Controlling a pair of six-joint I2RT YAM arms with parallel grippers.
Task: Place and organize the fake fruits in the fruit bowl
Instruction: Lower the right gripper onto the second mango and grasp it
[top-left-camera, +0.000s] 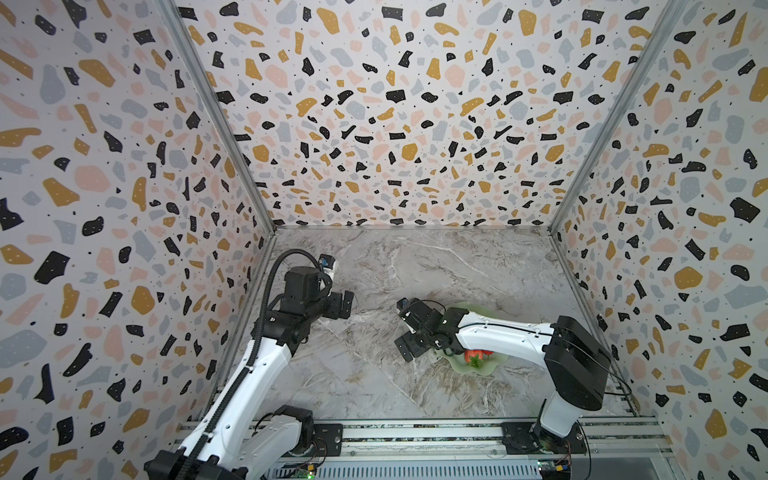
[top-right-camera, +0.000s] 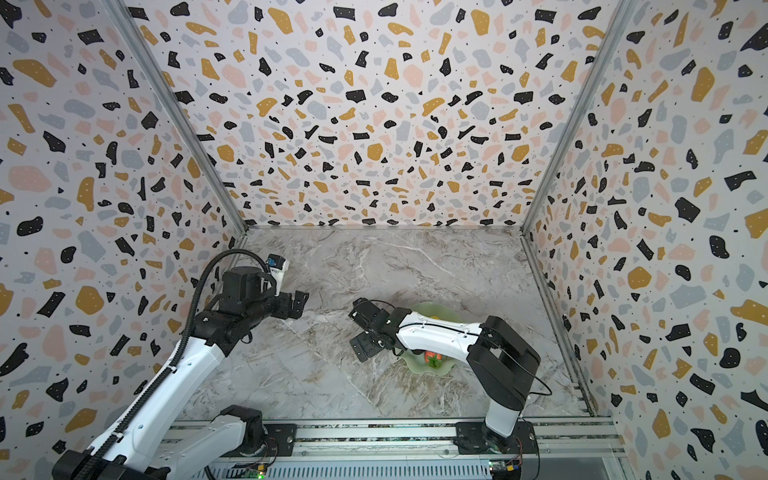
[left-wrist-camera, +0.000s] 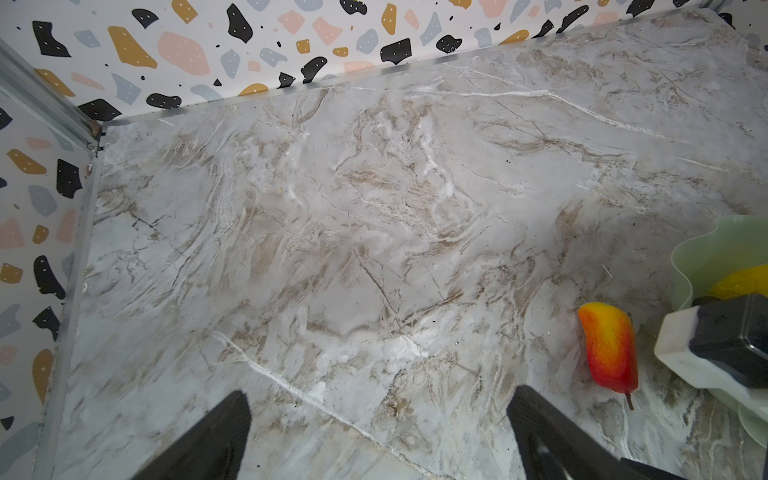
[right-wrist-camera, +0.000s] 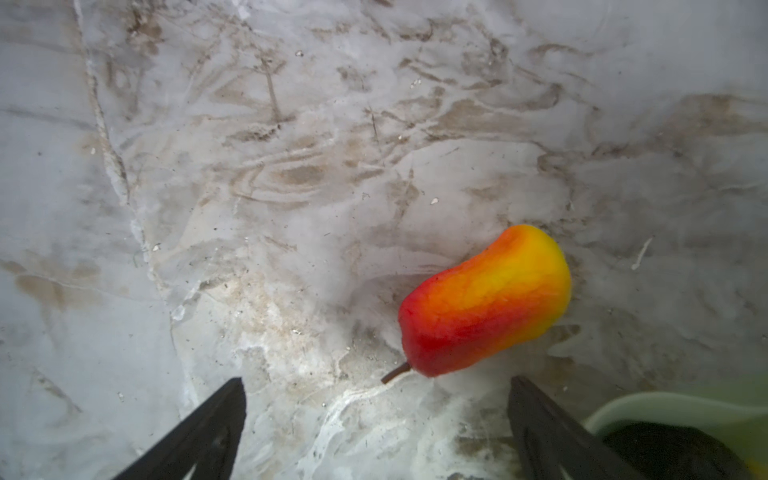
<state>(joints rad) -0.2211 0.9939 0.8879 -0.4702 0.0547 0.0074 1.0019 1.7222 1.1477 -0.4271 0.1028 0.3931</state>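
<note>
**Wide jaws poised at a fruit beside the bowl**

Black fingers (right-wrist-camera: 216, 424) of the right gripper (right-wrist-camera: 376, 380) stand spread wide with nothing between them, low over the grey-veined marble tabletop (right-wrist-camera: 291, 166). Just ahead, off toward one finger, an elongated red-to-yellow fake fruit (right-wrist-camera: 486, 303) lies on its side, its short brown stem pointing back at the jaws. It rests on the marble just beside the wavy rim of the pale mint-green fruit bowl (left-wrist-camera: 706, 249), outside it. Inside the bowl a red strawberry with green leaves (top-left-camera: 478, 356) and a yellow piece (left-wrist-camera: 744, 282) show; the arm hides the rest. Farther off, the left gripper (left-wrist-camera: 380, 392) hangs spread and empty over bare marble.

The fruit looks light, matte and slightly yielding, likely foam, so a gentle squeeze should do. Being rounded, it may roll; take it across the thick middle, not by the stem.
</note>
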